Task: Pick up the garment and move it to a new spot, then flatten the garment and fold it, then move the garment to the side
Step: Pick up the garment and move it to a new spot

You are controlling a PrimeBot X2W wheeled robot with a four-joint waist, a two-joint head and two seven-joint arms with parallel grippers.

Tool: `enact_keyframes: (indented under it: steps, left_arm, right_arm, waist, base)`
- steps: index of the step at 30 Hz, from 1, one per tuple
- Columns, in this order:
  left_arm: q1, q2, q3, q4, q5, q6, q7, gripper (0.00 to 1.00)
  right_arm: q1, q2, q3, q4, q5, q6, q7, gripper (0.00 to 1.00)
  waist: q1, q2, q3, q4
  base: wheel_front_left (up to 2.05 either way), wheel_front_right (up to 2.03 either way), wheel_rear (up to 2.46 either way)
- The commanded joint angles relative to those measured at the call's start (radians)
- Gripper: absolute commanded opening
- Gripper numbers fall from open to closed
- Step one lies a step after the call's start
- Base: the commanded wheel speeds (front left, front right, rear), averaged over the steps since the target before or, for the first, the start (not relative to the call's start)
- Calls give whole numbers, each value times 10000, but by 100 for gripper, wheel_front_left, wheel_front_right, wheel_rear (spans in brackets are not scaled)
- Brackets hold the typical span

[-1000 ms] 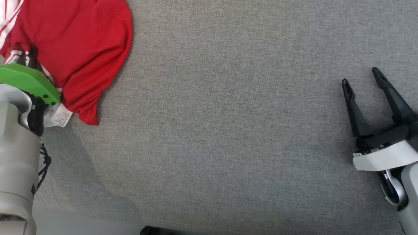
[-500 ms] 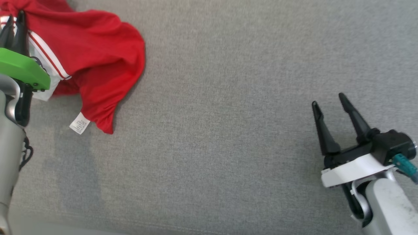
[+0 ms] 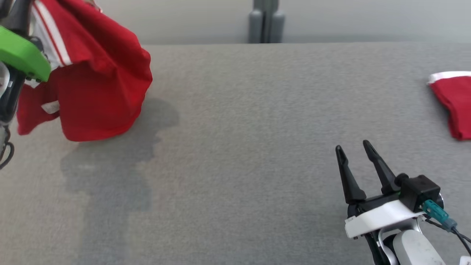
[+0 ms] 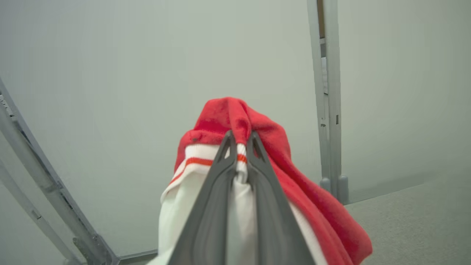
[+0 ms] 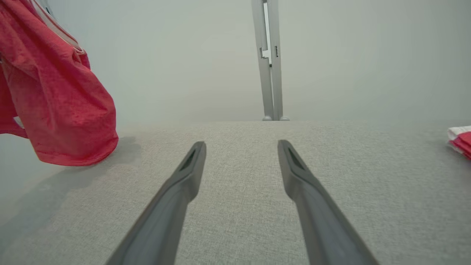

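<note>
Your left gripper (image 4: 241, 141) has its jaws pinched tight on the garment (image 3: 103, 84), biting the white striped trim. The garment hangs red and bunched over the table's (image 3: 239, 147) far left, shadow beneath; hem touching or not, you can't tell. Your right gripper (image 3: 352, 147) holds its jaws parted, empty, over the near right. A second cloth (image 3: 454, 99) lies at the right edge.
</note>
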Motion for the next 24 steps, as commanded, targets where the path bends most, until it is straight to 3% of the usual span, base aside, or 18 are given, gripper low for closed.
enact_keyframes:
  steps: [1, 13, 24]
  left_arm:
    - [-296, 35, -69, -262, -70, 30, 76, 0]
    - [-498, -744, -648, -892, 2, 84, 338, 0]
    - [1444, -2299, -2029, -399, 972, 589, -615, 0]
  right_arm:
    - [147, 54, -44, -26, 47, -13, -6, 100]
    - [301, 416, -76, -96, 95, -13, -6, 100]
    - [-191, 532, -55, -245, 131, -11, -6, 100]
  waist:
    - [0, -1, -1258, -1636]
    - [0, -1, -1215, -3351]
    - [0, -1, 149, -3605]
  base:
    - [0, 0, 0]
    - [0, 0, 0]
    - [0, 0, 0]
